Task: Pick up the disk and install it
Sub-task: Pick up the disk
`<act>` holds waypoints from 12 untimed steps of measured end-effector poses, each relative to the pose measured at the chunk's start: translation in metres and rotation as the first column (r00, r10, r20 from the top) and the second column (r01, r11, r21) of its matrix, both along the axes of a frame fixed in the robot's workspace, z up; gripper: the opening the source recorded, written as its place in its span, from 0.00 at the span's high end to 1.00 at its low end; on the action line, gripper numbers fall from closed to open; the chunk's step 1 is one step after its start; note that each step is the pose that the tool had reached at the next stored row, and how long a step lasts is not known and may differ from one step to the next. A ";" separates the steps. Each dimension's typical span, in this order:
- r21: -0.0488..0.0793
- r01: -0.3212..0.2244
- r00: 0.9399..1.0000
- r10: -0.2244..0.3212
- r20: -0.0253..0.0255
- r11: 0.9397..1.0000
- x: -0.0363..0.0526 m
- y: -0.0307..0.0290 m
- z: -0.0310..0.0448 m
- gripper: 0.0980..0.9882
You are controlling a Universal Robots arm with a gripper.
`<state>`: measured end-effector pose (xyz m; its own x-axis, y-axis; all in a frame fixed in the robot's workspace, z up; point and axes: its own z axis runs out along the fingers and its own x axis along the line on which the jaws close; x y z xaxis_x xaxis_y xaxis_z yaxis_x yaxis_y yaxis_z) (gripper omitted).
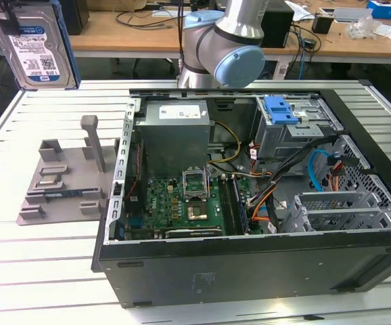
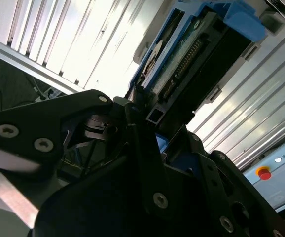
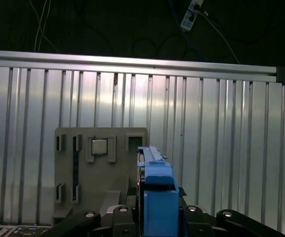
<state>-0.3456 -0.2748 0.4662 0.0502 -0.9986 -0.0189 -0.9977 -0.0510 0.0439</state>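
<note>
Matte black fingers (image 2: 138,144) clamped on flat silver disk (image 1: 33,44), blue plastic rails (image 3: 158,195), above slatted aluminium table (image 1: 19,271)

Disk (image 1: 36,49): one
Open computer case (image 1: 249,271): one
Grey plastic stand (image 1: 61,181): one
Blue ribbed latch (image 1: 280,110): one
Grey metal box with white sticker (image 1: 175,139): one
Robot arm (image 1: 239,27): one
Counter (image 1: 33,264): one
</note>
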 end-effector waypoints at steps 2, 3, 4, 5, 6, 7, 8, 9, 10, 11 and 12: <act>0.000 0.000 1.000 0.000 0.000 1.000 0.0000 0.0003 0.0042 0.70; 0.000 0.000 1.000 0.000 0.000 1.000 0.0000 0.0004 0.0061 0.70; 0.000 0.000 1.000 0.000 0.000 1.000 0.0000 0.0006 0.0102 0.70; 0.000 0.000 1.000 0.000 0.000 1.000 0.0000 0.0007 0.0120 0.70; 0.000 0.000 1.000 0.000 0.000 1.000 0.0000 0.0008 0.0143 0.70; 0.000 0.000 1.000 0.000 0.000 1.000 0.0000 0.0009 0.0171 0.70; 0.000 0.000 1.000 0.000 0.000 1.000 0.0000 0.0010 0.0196 0.70; 0.000 0.000 1.000 0.000 0.000 1.000 0.0000 0.0011 0.0214 0.70; 0.000 0.000 1.000 0.000 0.000 1.000 0.0000 0.0012 0.0247 0.70; 0.000 0.000 1.000 0.000 0.000 1.000 0.0000 0.0013 0.0278 0.70; 0.000 0.000 1.000 0.000 0.000 1.000 0.0000 0.0014 0.0299 0.70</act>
<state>-0.3456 -0.2734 0.4961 0.0502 -0.9986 -0.0189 -0.9977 -0.0510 0.0439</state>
